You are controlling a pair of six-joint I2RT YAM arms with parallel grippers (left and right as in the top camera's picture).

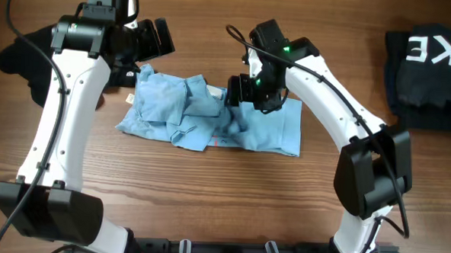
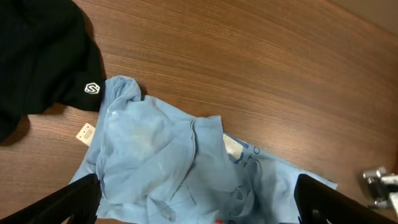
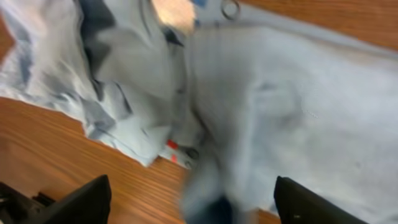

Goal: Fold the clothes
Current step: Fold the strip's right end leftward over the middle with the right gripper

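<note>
Light blue shirt (image 1: 211, 114): bunched, folding unfinished. Left gripper (image 2: 198, 180) over its left end, jaws wide apart, empty, probably waiting. Right gripper (image 3: 193, 183) above its middle, jaws apart, cloth loose beneath.

This looks to me like a robotics lab bench, not a home. Under both sets of jaws I see cloth on a brown wood-grain laminate tabletop (image 1: 206, 209). The white-and-black jointed left arm (image 1: 82, 90) and its twin, the white-and-black jointed right arm (image 1: 326, 81), rise from a black metal mounting rail (image 1: 227, 252) at the table's near edge, with loose black cables (image 1: 56, 127) strung along them. Garments are bunched or folded. A crumpled light blue cotton shirt (image 1: 263, 128) lies beneath my right jaws. A black cloth with a small white logo (image 2: 43, 56) sits beyond the left jaws. A folded black garment with white block letters (image 1: 430, 70) lies well off from the right jaws.
</note>
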